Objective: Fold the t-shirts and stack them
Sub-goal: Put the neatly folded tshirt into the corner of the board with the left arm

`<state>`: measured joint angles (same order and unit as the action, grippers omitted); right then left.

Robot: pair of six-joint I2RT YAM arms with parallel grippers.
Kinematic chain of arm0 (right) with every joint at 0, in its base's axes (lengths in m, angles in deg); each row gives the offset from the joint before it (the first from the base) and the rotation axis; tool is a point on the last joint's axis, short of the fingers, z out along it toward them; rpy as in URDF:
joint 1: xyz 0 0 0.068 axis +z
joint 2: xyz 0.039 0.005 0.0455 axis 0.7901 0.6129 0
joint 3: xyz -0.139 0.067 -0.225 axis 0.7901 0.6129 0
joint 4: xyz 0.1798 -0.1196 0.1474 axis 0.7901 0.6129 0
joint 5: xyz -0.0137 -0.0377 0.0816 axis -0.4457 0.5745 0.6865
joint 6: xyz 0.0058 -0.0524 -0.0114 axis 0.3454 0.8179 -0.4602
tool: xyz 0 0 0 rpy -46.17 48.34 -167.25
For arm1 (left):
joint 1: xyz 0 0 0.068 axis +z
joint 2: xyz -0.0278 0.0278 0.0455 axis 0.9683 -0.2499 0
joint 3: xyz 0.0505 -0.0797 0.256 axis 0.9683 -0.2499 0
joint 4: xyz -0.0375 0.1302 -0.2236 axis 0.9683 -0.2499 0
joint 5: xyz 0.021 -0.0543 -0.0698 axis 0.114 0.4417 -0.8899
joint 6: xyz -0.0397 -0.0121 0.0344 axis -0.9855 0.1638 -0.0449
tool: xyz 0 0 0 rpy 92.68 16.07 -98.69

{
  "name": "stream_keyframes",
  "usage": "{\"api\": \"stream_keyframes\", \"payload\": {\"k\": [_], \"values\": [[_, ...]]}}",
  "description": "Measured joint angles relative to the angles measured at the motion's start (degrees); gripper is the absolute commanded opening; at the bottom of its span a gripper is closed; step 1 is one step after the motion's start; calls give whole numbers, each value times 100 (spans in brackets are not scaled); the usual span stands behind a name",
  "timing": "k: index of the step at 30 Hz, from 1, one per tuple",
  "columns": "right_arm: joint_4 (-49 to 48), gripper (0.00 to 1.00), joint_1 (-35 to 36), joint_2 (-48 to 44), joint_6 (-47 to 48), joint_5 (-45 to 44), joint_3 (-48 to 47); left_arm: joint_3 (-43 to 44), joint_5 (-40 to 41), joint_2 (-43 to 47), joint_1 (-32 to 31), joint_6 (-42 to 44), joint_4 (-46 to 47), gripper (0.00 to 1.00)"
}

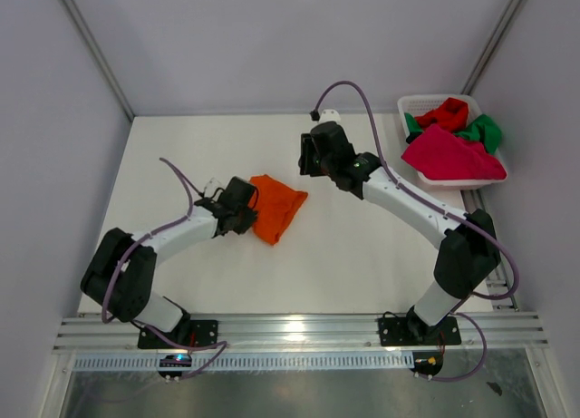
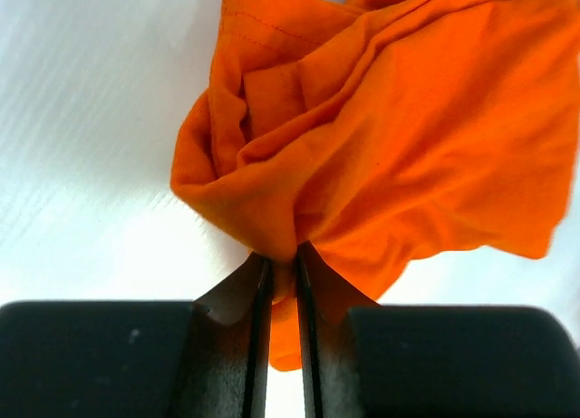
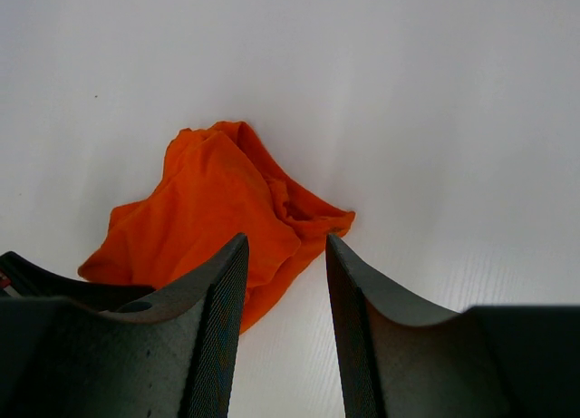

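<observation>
White table [image 1: 181, 146]; crumpled orange t-shirt [image 1: 276, 209] pinched in left gripper [image 2: 281, 271]; right gripper [image 3: 285, 247] half-open, empty.

Orange t-shirt [image 1: 276, 208], white table [image 1: 362, 255] — red shirt [image 1: 447, 114], green shirt [image 1: 485, 131], magenta shirt [image 1: 450, 155], white lattice basket [image 1: 405, 103]

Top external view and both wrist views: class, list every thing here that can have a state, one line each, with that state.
orange t-shirt: crumpled, unfolded, lying on the table, edge pinched
left end effector: shut on orange t-shirt
right end effector: open, holding nothing
magenta-pink t-shirt: unfolded, heaped in the basket
red t-shirt: bunched in the basket
green t-shirt: bunched in the basket
basket: upright, holding three shirts
</observation>
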<state>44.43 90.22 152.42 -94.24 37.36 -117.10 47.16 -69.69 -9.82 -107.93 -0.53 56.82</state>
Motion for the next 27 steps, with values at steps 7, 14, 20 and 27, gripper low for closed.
{"api": "stream_keyframes", "payload": {"k": [7,14,20,27], "values": [[2,44,-35,-7,2,0,4,1102,778,-85,286,474,-1182,15],[2,44,-125,-109,48,-4,55,2387,1460,-1268,1040,986,-2494,13],[26,44,-229,-271,116,-24,232,3587,1633,-2562,1598,1714,-3136,10],[149,44,-442,-455,238,-52,380,4673,1523,-3324,2374,2503,-3383,6]]}}
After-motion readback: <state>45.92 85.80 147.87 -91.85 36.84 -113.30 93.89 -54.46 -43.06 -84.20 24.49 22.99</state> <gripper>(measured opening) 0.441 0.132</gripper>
